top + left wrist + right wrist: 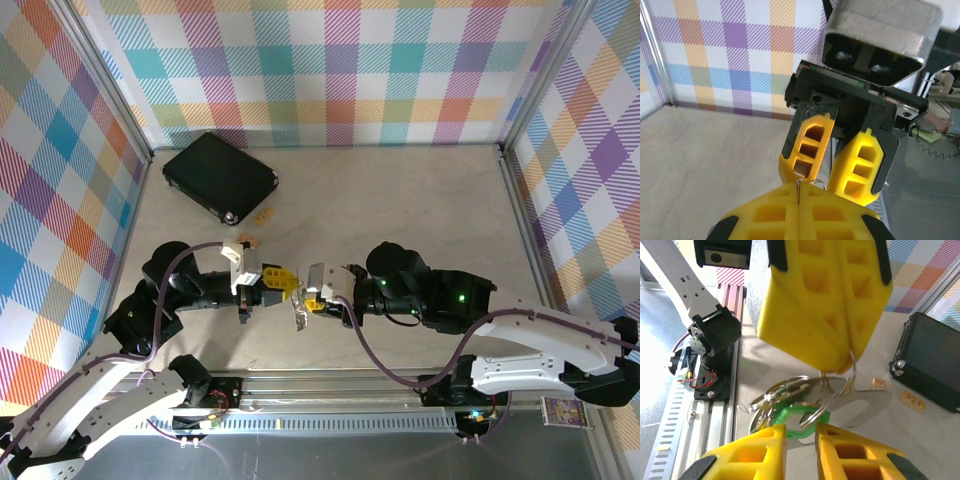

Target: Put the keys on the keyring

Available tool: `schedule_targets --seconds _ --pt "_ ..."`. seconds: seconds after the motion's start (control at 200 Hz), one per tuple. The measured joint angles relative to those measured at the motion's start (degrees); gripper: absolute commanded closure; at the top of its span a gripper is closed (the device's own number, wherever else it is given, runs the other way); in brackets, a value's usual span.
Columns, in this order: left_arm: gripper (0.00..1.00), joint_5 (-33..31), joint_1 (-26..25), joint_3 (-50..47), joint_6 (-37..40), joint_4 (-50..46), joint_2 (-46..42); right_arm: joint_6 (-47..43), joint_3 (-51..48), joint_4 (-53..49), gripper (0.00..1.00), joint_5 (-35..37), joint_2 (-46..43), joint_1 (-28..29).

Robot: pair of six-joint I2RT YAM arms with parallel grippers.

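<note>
**Op:** Status, far left first?
**Tech:** Black case lies far-left on the table, well apart from the work. N/A to this step.

**Op:** Left gripper?
**Tech:** Left gripper is closed tight. It pinches the thin wire of the keyring at the fingertips, held above the table, near-centre. The ring bundle hangs below the tips.

**Op:** Keys, pos.?
**Tech:** Keys dangle off the keyring btwn the two grippers, just right of the left tips. One has a green key head. A flat silver key blade points right in the right wrist view.

**Op:** Handling?
**Tech:** Est. only: light, rigid metal, smooth, so slippery. The bunch hangs free and will prob. swing and rotate on the wire. The ring coil is likely springy and resists prying. Rec. grip pt: the flat faces of a key head, pads square-on. Avoid the blade edge and the wire. The green cover prob. gives more friction.

**Op:** Right gripper?
**Tech:** Right gripper has its jaws parted a little, mouth facing the bunch. The green key head sits just at the gap. No clamp seen on anything.
</note>
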Motion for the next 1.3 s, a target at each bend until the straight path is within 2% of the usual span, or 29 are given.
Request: schedule_targets --seconds 0.155,0.32,0.58,0.86,1.3 --pt "1.00 0.0 0.0 -1.3 -1.6 4.7 -0.2 2.3 0.0 0.7 0.72 0.1 -3.4 0.0" --pt "1.00 0.2 0.0 -3.7 -5.6 12.9 -0.3 4.7 0.0 2.6 0.74 -0.2 -6.9 -0.5" --pt "1.00 2.3 0.0 -5.0 -10.5 21.2 -0.3 8.5 2.0 4.7 0.77 -5.9 -6.4 -4.6" --pt "1.00 3.7 0.0 -5.0 -12.4 23.3 -0.2 9.6 4.1 4.8 0.78 -9.9 -3.9 -7.1" --pt "1.00 4.2 0.0 -5.0 -12.7 23.0 0.3 10.0 4.3 5.3 0.78 -12.6 -1.0 -7.1"
